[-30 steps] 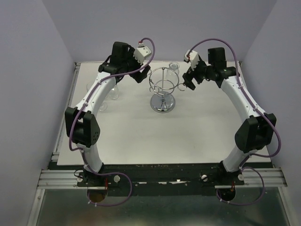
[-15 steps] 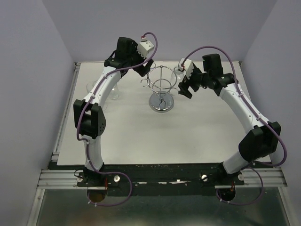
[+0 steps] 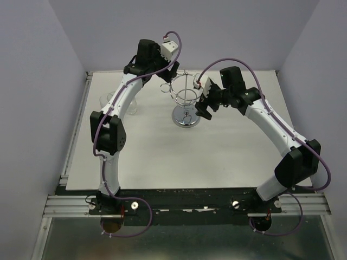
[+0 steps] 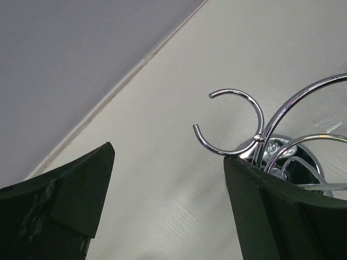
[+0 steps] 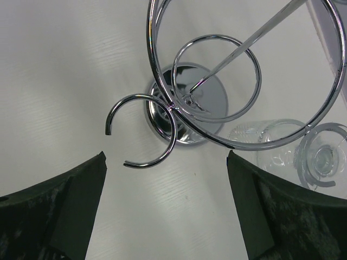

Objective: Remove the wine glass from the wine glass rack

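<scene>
Rack: the wine glass rack (image 3: 185, 103) stands upright on the table (image 3: 162, 157), in the upper middle of the overhead view, round mirrored foot down.
Rack, right wrist view: the foot (image 5: 184, 105) sits centre frame under a large chrome ring, with an open loop hook (image 5: 142, 130) pointing toward the lower left.
Wine glass: a clear wine glass (image 5: 303, 154) hangs at the right edge of the right wrist view, its foot resting in a loop hook on the far side of the ring.
Left claw: the left gripper (image 4: 168, 200) is spread wide, dark fingers (image 4: 59, 206) at the lower corners of its view, an open hook (image 4: 233, 124) just above the right finger; nothing between them.
Right claw: the right gripper (image 5: 165, 206) is also spread, an empty hook just above the gap, touching neither finger.
Overhead positions: left gripper (image 3: 165, 67) at the rack's upper left, right gripper (image 3: 205, 105) just beside its right side.
Other glasses: faint clear glasses (image 3: 111, 100) stand near the table's left edge, partly behind the left arm.
</scene>
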`<action>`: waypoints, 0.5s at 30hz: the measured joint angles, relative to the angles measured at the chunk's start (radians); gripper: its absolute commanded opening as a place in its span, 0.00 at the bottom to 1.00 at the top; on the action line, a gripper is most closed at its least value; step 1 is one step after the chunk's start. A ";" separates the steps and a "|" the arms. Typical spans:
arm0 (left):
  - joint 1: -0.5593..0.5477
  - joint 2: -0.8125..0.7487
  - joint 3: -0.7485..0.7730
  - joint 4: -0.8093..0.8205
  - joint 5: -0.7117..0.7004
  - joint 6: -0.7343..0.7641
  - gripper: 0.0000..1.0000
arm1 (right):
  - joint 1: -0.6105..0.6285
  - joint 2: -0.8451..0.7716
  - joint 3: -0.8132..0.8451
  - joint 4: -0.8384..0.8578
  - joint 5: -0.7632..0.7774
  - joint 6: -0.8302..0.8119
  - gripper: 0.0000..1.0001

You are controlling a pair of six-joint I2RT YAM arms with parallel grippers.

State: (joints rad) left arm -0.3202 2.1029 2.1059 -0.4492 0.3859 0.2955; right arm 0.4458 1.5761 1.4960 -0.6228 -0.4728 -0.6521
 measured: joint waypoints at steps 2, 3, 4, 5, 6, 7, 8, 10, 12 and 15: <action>0.000 0.000 0.000 0.007 -0.001 -0.021 0.99 | 0.000 0.000 0.000 0.000 0.000 0.016 1.00; 0.000 0.000 0.002 0.007 -0.002 -0.027 0.99 | -0.001 0.000 0.001 -0.001 0.000 0.023 1.00; 0.000 0.000 0.006 0.005 -0.010 -0.035 0.99 | -0.001 0.000 0.001 0.000 0.000 0.026 1.00; 0.000 0.000 0.010 0.006 -0.014 -0.038 0.99 | -0.001 0.000 0.001 -0.001 0.001 0.027 1.00; 0.002 0.000 0.014 0.006 -0.020 -0.040 0.99 | -0.001 0.000 0.001 -0.002 0.004 0.027 1.00; 0.010 0.000 0.019 0.008 -0.024 -0.043 0.99 | -0.001 -0.002 0.001 -0.003 0.008 0.024 1.00; 0.013 0.000 0.023 0.008 -0.030 -0.048 0.99 | -0.001 -0.005 0.001 -0.008 0.012 0.022 1.00; 0.027 -0.001 0.029 0.013 -0.034 -0.058 0.99 | -0.001 -0.020 -0.002 -0.016 0.021 0.012 1.00; 0.051 -0.008 0.031 0.013 -0.037 -0.066 0.99 | -0.003 -0.048 -0.006 -0.021 0.027 0.003 1.00; 0.090 -0.032 0.021 0.011 -0.038 -0.081 0.99 | -0.025 -0.093 -0.007 -0.027 0.018 0.006 1.00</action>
State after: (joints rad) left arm -0.2306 2.0708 2.1273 -0.4377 0.3481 0.2142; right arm 0.4210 1.4834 1.4891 -0.6498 -0.4549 -0.6460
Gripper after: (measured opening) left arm 0.988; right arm 0.997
